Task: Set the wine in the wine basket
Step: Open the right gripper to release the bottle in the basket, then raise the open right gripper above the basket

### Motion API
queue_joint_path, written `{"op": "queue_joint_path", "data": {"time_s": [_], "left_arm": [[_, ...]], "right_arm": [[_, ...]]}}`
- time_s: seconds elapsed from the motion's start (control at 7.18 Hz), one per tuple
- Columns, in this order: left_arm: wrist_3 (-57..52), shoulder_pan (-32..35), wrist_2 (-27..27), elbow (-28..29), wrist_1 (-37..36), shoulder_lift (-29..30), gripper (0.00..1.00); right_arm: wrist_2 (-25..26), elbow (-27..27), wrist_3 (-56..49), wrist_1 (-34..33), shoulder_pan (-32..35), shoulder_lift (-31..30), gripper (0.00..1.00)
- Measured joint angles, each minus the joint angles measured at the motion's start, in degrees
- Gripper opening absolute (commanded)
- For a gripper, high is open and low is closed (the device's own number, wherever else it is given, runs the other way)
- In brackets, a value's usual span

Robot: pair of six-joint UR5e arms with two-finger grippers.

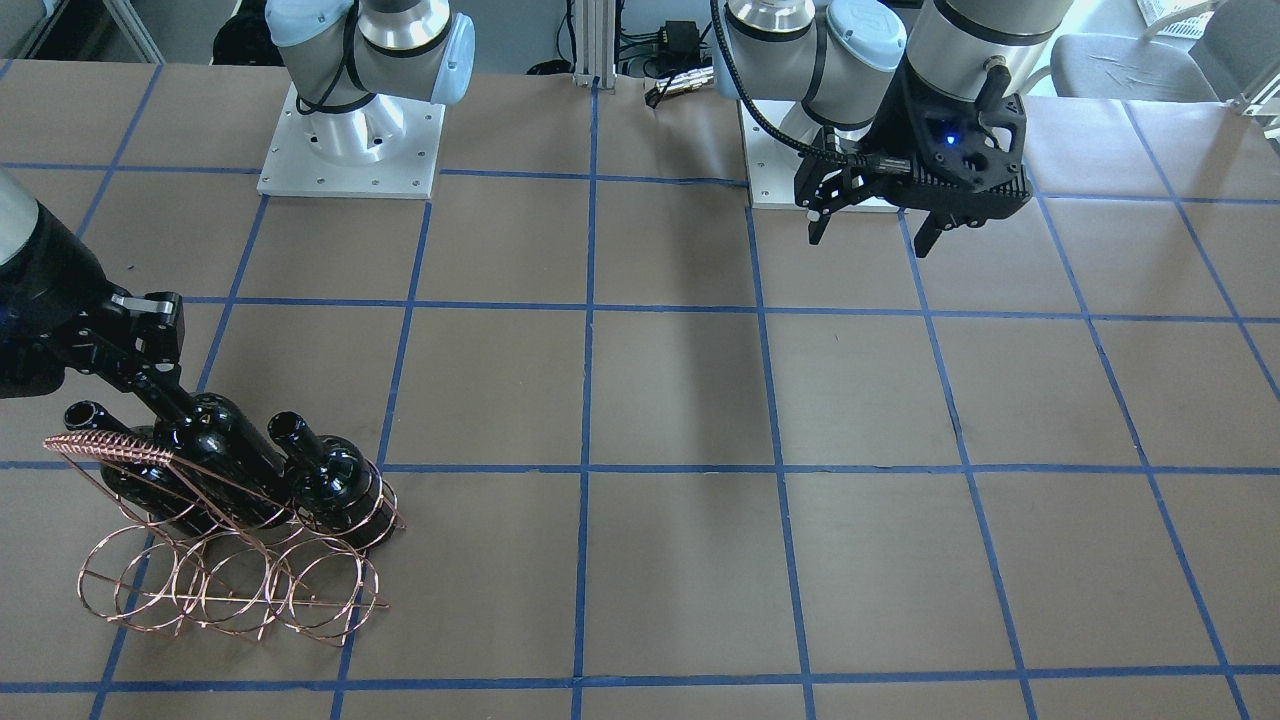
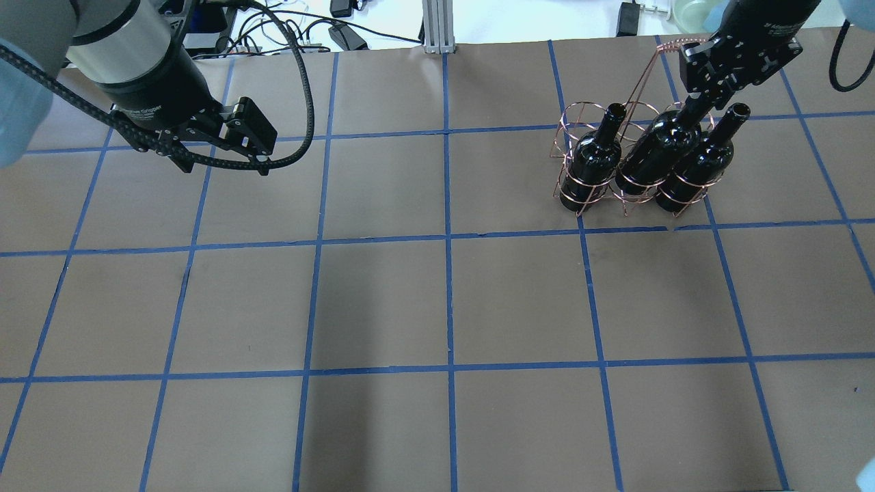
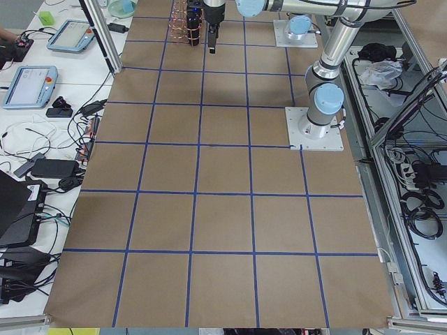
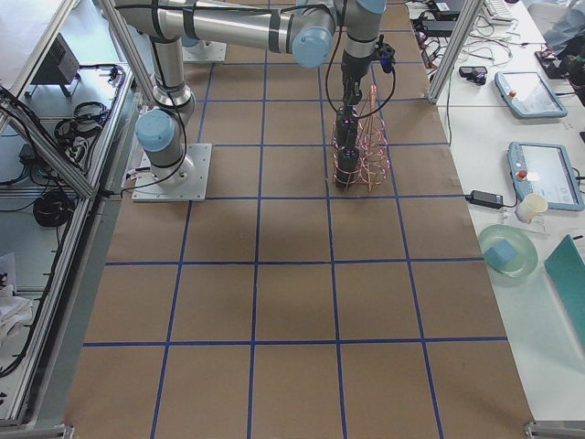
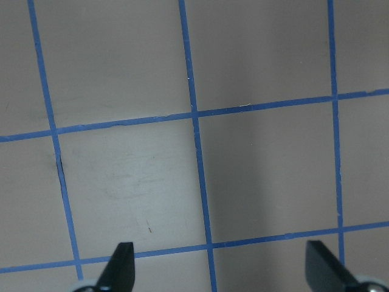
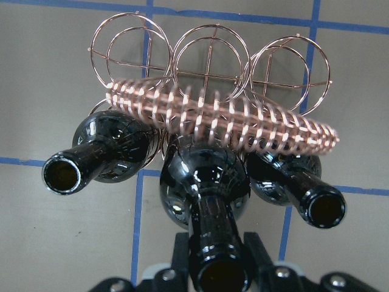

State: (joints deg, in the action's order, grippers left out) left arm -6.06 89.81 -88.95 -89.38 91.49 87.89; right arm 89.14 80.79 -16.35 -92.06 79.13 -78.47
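Note:
Three glossy black wine bottles stand in one row of the copper wire wine basket (image 2: 573, 121), which also shows in the front view (image 1: 230, 592). My right gripper (image 2: 703, 97) is shut on the neck of the middle bottle (image 2: 657, 147), which sits in the middle ring and leans a little. In the right wrist view the gripper (image 6: 216, 271) clamps that neck (image 6: 209, 222) just below the wire-wrapped handle (image 6: 243, 118). The other two bottles (image 2: 593, 160) (image 2: 697, 164) flank it. My left gripper (image 2: 251, 133) is open and empty, far away over bare table (image 5: 219, 263).
The basket's second row of rings (image 6: 209, 55) holds nothing. The brown table is marked with a grid of blue tape (image 2: 448, 236). Both arm bases (image 1: 350, 150) stand at the robot's side of the table. Tablets and cables (image 3: 28, 84) lie on side benches.

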Motion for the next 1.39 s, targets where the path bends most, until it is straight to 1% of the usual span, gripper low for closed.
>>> {"op": "queue_joint_path", "data": {"time_s": [0.56,0.84,0.98,1.11,1.39], "left_arm": [[0.0,0.1,0.1,-0.1,0.0,0.1,1.00],[0.0,0.1,0.0,0.0,0.0,0.1,1.00],[0.0,0.1,0.0,0.0,0.0,0.1,1.00],[0.0,0.1,0.0,0.2,0.1,0.0,1.00],[0.0,-0.2,0.0,1.0,1.2,-0.4,1.00]], "right_arm": [[-0.7,0.0,0.0,-2.6,0.5,0.7,0.59],[-0.7,0.1,0.2,-2.5,1.2,-0.6,0.66],[-0.6,0.4,1.9,-1.4,1.6,-2.9,0.66],[-0.4,0.6,6.0,0.9,2.5,-5.8,0.65],[-0.1,0.9,16.7,6.1,6.8,-10.5,0.62]]}}
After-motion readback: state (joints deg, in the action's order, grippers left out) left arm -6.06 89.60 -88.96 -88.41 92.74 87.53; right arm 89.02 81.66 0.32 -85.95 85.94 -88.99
